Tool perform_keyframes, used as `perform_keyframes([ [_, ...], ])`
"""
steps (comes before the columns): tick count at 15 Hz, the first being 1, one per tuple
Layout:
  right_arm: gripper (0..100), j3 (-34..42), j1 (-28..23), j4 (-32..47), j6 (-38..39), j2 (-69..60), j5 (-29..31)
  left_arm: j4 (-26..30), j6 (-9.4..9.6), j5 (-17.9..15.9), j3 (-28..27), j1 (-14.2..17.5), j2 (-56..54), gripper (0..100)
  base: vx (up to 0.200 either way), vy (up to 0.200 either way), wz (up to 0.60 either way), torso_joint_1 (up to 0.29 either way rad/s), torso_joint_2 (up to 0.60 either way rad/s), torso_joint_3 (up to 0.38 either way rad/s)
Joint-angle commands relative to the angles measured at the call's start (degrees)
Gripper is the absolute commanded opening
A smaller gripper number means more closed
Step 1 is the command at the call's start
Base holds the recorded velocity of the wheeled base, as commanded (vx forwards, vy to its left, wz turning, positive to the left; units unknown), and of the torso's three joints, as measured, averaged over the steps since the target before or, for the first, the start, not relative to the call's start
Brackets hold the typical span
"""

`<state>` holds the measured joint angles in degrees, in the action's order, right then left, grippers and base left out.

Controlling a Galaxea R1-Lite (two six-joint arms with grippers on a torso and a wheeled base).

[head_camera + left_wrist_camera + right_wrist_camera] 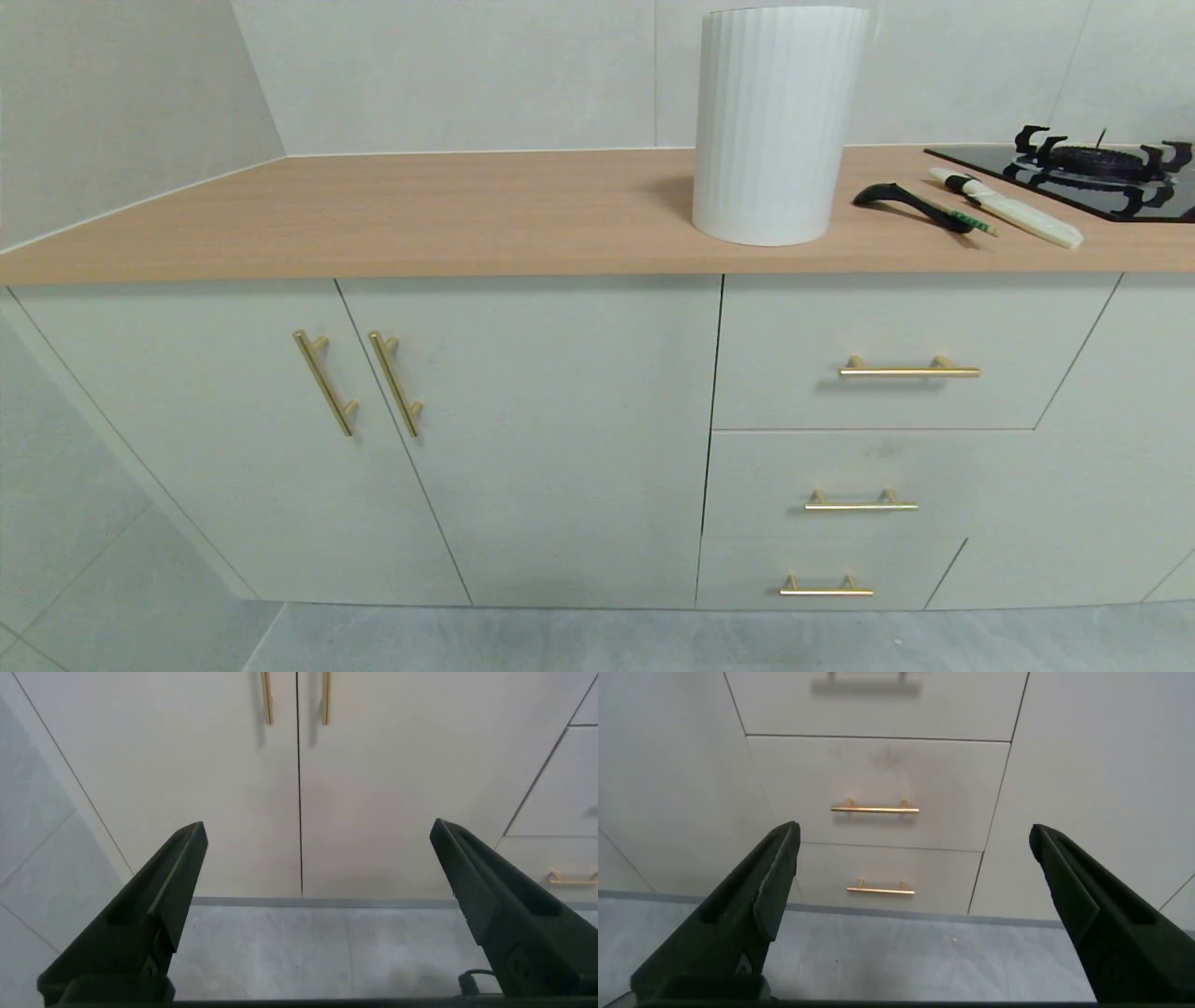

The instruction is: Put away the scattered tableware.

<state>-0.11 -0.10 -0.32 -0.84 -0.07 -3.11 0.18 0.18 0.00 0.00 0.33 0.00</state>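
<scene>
On the wooden counter (420, 215), a tall white ribbed canister (770, 126) stands upright at the upper centre-right of the head view. The scattered tableware lies just right of it: a black spoon (896, 198), a thin green-patterned stick (971, 222) and a cream utensil (1013, 210), close together and near the stove (1092, 168) in the upper right corner. The left tool (318, 833) is spread wide and holds nothing, facing the cabinet doors (187, 765). The right tool (915, 833) is also spread and holds nothing, facing the drawers (878, 775) with gold handles (875, 810).
</scene>
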Motion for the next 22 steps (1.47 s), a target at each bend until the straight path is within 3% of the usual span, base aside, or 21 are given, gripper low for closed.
perform_keyframes([
  [1,100,-4.9,0.1,-0.5,0.9,0.1,-0.3,0.0,-0.01,0.0,0.0,0.0,0.1,100,0.000,0.000,0.00,0.000,0.00,0.000],
  [4,100,-10.6,2.2,4.4,1.8,10.1,-2.3,0.0,-0.01,0.0,0.0,0.0,0.1,100,0.000,0.000,0.00,0.000,0.00,0.000],
  [7,100,-11.3,6.2,3.9,1.8,27.7,-5.5,0.0,-0.01,0.0,0.0,0.0,0.1,100,0.000,0.000,0.00,0.000,0.00,0.000],
  [11,100,-20.2,7.0,1.1,1.3,54.0,-5.6,0.0,-0.01,0.0,0.0,0.0,0.1,100,0.000,0.000,0.00,0.000,0.00,0.000],
  [17,100,-25.4,8.0,-28.6,1.2,96.4,-1.3,0.0,-0.01,0.0,0.0,0.0,0.1,100,0.000,0.000,0.00,0.000,0.00,0.000],
  [18,100,-25.5,8.0,-29.4,1.2,97.4,-1.2,0.0,-0.01,0.0,0.0,0.0,0.1,100,0.000,0.000,0.00,0.000,0.00,0.000],
  [20,100,-26.7,7.7,-43.1,1.2,110.1,-0.3,0.0,-0.01,0.0,0.0,0.0,0.1,100,0.000,0.000,0.00,0.000,0.00,0.000],
  [22,100,-27.0,7.7,-48.2,1.2,115.2,1.4,0.0,-0.01,0.0,0.0,0.0,0.1,100,0.000,0.000,0.00,0.000,0.00,0.000],
])
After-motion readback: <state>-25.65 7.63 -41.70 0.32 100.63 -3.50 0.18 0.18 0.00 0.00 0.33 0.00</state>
